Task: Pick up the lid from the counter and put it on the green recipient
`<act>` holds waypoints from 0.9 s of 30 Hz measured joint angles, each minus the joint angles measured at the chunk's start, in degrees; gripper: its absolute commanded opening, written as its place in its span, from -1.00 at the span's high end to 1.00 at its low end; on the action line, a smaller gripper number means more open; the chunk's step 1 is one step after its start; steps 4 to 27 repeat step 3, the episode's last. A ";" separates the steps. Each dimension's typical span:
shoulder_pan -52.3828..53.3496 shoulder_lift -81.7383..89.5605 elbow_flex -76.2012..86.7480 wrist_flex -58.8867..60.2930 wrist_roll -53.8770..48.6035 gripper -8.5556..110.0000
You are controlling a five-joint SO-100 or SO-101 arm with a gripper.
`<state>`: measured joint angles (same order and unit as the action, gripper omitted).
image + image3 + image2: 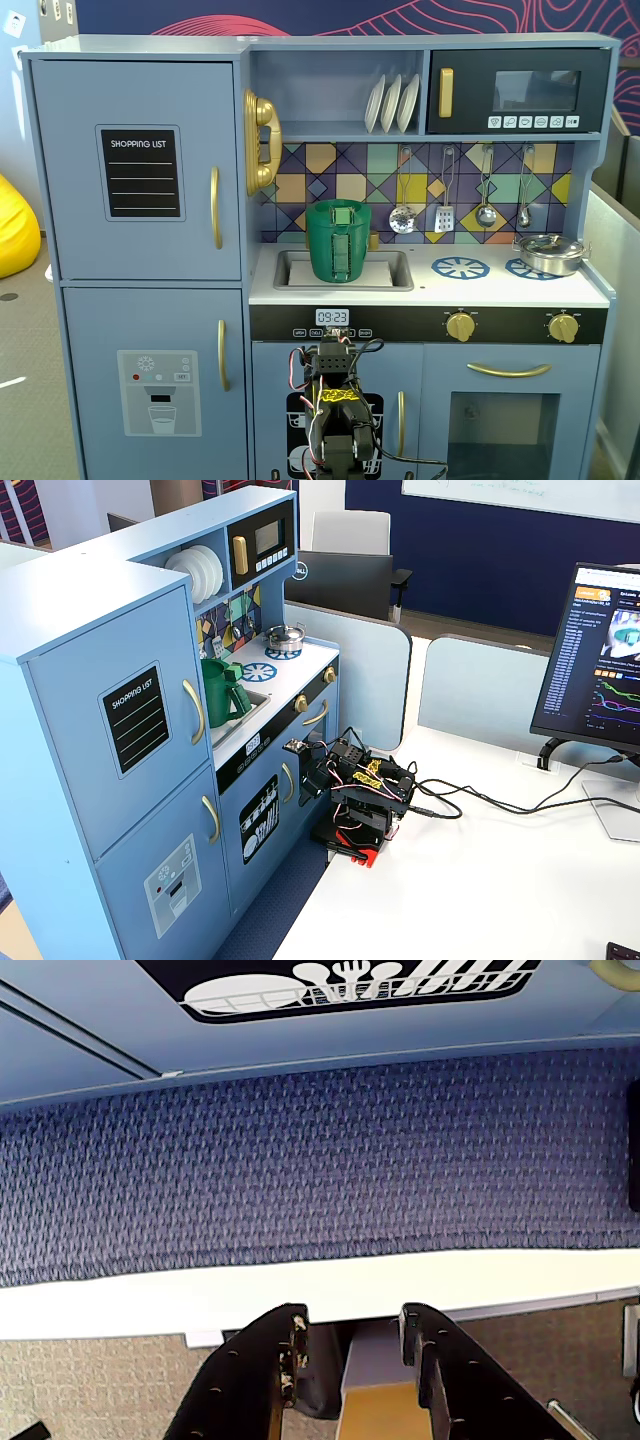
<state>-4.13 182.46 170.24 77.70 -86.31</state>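
Observation:
The green recipient (338, 250) stands upright in the sink of the toy kitchen; it also shows in the other fixed view (221, 695). The lid (340, 209) seems to lie flat across its rim, with a paler raised tab showing on top. No green disc shows on the counter (430, 290). My arm (337, 400) is folded low in front of the kitchen's lower cabinet, well below the counter. In the wrist view my gripper (352, 1322) is open and empty, and points down at the white table edge and blue carpet.
A steel pot (549, 252) sits on the right burner, beside a blue burner ring (459, 267). Utensils hang on the back wall above. In the other fixed view the arm's base (360, 825) stands on a white table with cables and a monitor (605, 660) to the right.

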 measured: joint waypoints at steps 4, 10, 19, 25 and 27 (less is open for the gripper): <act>0.00 0.00 0.00 0.00 0.00 0.82; 0.00 0.00 0.00 0.00 0.00 0.82; 0.00 0.00 0.00 0.00 0.00 0.82; 0.00 0.00 0.00 0.00 0.00 0.82; 0.00 0.00 0.00 0.00 0.00 0.82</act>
